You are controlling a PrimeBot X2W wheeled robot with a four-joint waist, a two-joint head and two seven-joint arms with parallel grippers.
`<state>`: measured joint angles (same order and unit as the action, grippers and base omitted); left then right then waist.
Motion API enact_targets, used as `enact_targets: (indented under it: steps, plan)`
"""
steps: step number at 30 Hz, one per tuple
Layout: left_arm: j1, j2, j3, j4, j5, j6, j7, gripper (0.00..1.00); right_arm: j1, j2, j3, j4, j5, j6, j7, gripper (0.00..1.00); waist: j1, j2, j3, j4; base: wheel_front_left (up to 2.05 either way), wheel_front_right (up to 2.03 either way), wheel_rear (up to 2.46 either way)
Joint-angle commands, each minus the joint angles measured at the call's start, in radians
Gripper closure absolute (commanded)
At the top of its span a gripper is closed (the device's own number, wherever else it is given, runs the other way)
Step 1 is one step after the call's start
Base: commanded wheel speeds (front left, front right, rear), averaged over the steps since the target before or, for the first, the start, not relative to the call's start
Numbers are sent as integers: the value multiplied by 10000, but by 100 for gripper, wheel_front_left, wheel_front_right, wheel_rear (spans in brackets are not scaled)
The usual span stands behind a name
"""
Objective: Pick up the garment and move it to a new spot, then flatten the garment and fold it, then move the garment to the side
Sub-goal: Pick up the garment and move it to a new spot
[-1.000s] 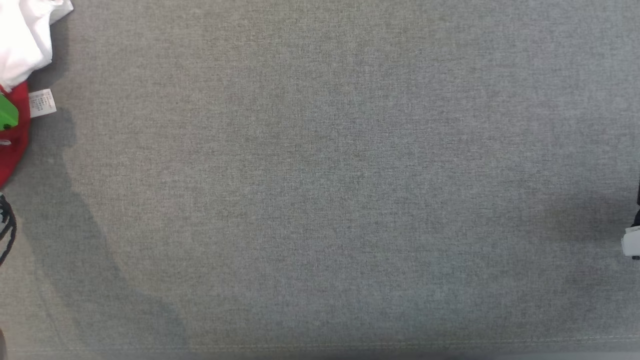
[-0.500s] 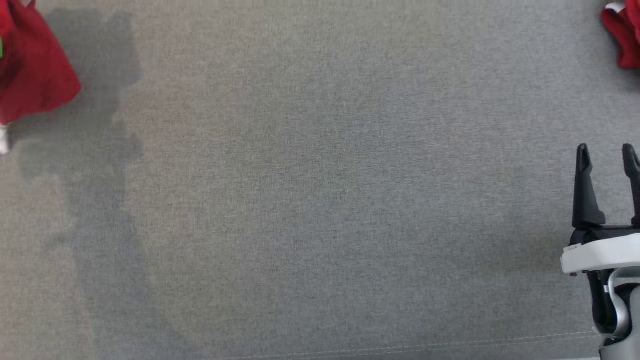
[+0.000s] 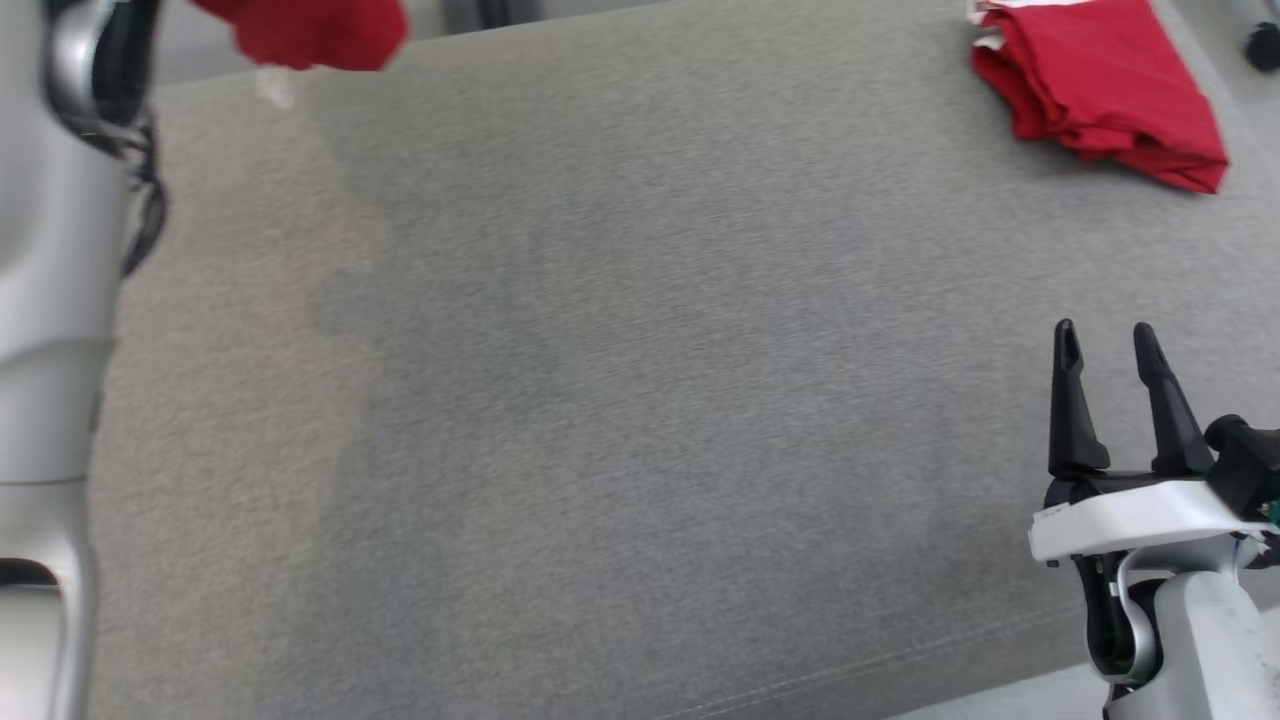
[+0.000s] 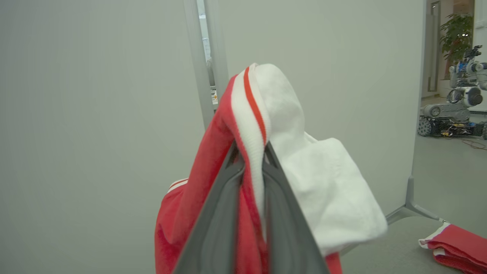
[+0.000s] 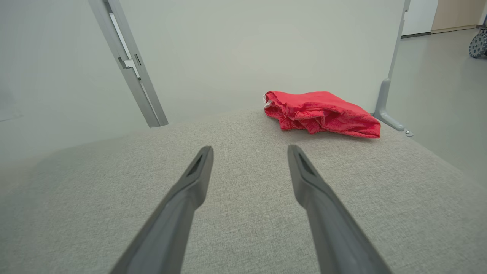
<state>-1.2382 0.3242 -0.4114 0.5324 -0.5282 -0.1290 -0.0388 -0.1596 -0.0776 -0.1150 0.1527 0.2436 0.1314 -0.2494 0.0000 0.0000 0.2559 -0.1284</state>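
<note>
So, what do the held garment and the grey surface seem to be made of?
The garment: soft knitted cloth, perhaps fleece or cotton, matte; the white part looks fuzzy and the trim is ribbed. The surface: woven upholstery cloth, matte; a fine speckled grey weave and a stitched seam.

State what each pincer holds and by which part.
Left pincer pinches the red-and-white garment at its striped ribbed edge; right pincer is open, holding nothing.

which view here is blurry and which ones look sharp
Head view: motion-smeared, the held garment and pale left forearm soft-edged. Left wrist view: crisp where the left pincer clamps that garment. Right wrist view: sharp on the folded red garment.
</note>
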Motion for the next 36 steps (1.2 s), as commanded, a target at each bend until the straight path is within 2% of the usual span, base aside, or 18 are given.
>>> enact_targets:
  steps: [1, 7, 17, 22, 23, 24, 28, 36]
  plan:
    - [218, -179, -114, -255, -42, 54, 72, 100, -135, 48, 66, 83, 63, -15, -88, 0, 0, 0, -361, -817, 0, 0, 0]
    - [1392, -980, -920, -1203, -53, 190, 283, 100, -275, 194, 364, 403, 228, -15, -172, 0, 0, 0, -353, -1383, 0, 0, 0]
    - [4774, -1281, -1213, -1103, -622, 775, -459, 100, -280, 264, 485, 177, 365, -15, -164, 0, 0, 0, -117, -1760, 0, 0, 0]
    - [6249, -1379, -1414, -790, -757, 891, -859, 100, -130, 268, 439, 200, 297, -15, -163, 0, 0, 0, -193, -1713, 0, 0, 0]
    - [6437, -1378, -1481, -722, -709, 903, -963, 56, -132, 270, 449, 221, 263, -15, -164, 0, 0, 0, -238, -1670, 0, 0, 0]
    - [6569, -1396, -1533, -659, -664, 937, -1034, 0, -128, 268, 448, 231, 247, -15, -164, 0, 0, 0, -291, -1629, 0, 0, 0]
    - [6909, -1593, -1511, -599, -747, 1004, -1482, 0, -32, 267, 481, 297, 148, -15, -163, 0, 0, 0, -664, -1410, 0, 0, 0]
    - [7237, -1400, -1018, -1026, -772, 1154, -2092, 0, 405, 239, 508, 367, -44, -15, -160, 0, 0, 0, -1607, -812, 0, 0, 0]
